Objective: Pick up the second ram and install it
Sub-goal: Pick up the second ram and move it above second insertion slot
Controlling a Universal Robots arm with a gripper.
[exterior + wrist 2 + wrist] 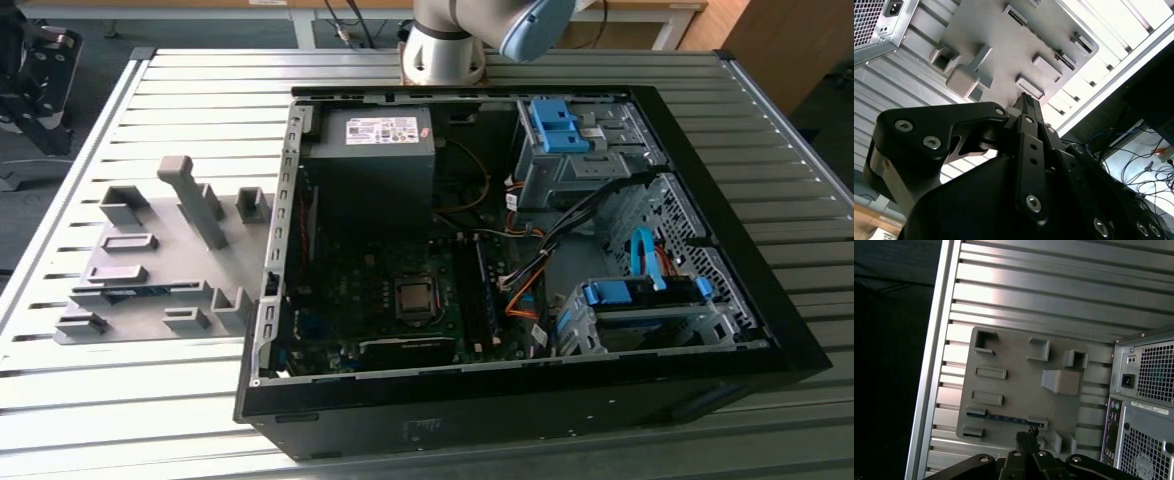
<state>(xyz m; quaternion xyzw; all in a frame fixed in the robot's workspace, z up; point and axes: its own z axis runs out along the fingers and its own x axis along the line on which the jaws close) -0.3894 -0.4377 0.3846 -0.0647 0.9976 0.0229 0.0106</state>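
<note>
Second ram (1004, 417) shows in the first wrist view as a long, thin, dark blue strip with a few tiny pale specks along its length. It rests in a low slot of the gray fixture plate (1019, 385), and each end is seated in a small gray bracket. Whether it lies flat or on edge cannot be told. In the exterior view the second ram (134, 292) is a short blue line in the near part of that fixture plate (167, 262), among empty raised holders and one tall post.

The plate sits on the slatted aluminium tabletop (120, 400), just beside the open computer case (534, 415) on the exterior view's left. Inside the case are the power supply (380, 150), the motherboard (334, 320) with its CPU socket (416, 297), and two bright blue drive-bay latches (554, 125).

In the first wrist view the gripper (1025, 432) hangs above the plate, with its tips close to the stick's long edge but apart from it. The jaws are drawn together with no visible gap and nothing between them. In the second wrist view the gripper (1026, 102) points at the plate from above, again with the jaws pressed together and empty. The arm's base (447, 50) stands at the far edge of the tabletop, behind the case.
</note>
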